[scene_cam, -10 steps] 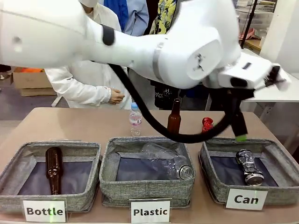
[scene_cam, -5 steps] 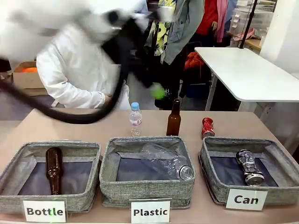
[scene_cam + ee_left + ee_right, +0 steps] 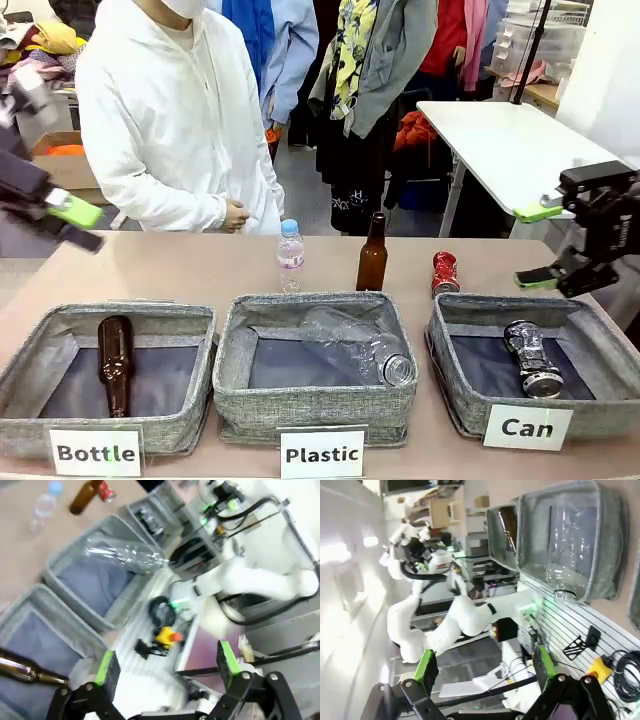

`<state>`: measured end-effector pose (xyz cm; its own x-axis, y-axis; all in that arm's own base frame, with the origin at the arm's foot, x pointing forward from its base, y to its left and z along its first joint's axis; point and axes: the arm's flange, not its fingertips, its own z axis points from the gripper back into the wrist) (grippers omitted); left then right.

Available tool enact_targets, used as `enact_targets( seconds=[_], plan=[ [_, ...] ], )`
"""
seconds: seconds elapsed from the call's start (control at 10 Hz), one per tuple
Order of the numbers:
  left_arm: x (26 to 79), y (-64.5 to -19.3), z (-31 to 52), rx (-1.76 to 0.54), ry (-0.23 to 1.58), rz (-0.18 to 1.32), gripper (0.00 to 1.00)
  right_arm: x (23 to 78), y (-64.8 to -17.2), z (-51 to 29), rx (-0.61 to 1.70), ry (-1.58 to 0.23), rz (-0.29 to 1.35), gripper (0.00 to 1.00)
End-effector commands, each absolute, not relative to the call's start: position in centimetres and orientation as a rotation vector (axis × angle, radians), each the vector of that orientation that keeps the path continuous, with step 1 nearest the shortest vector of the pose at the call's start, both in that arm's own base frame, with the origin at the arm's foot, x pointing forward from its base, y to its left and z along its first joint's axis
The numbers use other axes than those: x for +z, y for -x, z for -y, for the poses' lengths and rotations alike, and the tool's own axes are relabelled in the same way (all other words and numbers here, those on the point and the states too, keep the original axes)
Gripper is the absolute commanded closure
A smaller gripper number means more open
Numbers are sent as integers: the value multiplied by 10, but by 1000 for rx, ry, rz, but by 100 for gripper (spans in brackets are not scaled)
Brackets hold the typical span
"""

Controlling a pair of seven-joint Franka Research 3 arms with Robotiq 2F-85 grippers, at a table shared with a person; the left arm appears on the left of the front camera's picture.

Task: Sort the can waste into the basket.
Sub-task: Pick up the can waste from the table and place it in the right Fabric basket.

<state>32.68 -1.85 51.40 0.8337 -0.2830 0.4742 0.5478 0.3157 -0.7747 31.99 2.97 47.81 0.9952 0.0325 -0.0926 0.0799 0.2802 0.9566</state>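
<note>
Left tool [image 3: 90, 228] now far left

Left black hand with green pads [image 3: 82, 226] blurred, its arm cut by picture edge. Left wrist view blurry; brown glass bottle [image 3: 35, 675] cut off at edge.

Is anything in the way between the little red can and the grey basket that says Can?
No, nothing visible is. The small red metal can stands right behind the far rim of the grey woven-fabric basket labelled "Can", with nothing between them. The brown glass bottle stands off to the can's side.
</note>
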Motion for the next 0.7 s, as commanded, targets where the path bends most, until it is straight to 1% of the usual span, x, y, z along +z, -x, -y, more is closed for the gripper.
enact_targets(
  seconds=[0.0, 0.1, 0.2, 0.3, 0.4, 0.5, 0.6],
  plan=[
    [484, -335, -14, -173, 1392, 249, 0, 445, -315, -16, -73, -1400, -119, 0],
    [458, -329, -47, -105, 1440, 253, 0, 438, -320, 5, -90, -1431, -113, 0],
    [427, -320, -82, -56, 1479, 291, 0, 431, -325, 35, -153, -1441, -67, 0],
    [408, -315, -99, -58, 1504, 293, 0, 425, -327, 60, -200, -1446, -22, 0],
    [398, -318, -106, 3, 1498, 306, 0, 420, -328, 80, -223, -1432, 16, 0],
    [419, -315, -95, -58, 1450, 243, 0, 428, -334, 41, -185, -1424, -75, 0],
    [419, -315, -95, -58, 1450, 243, 0, 428, -334, 41, -185, -1424, -75, 0]
  ],
)
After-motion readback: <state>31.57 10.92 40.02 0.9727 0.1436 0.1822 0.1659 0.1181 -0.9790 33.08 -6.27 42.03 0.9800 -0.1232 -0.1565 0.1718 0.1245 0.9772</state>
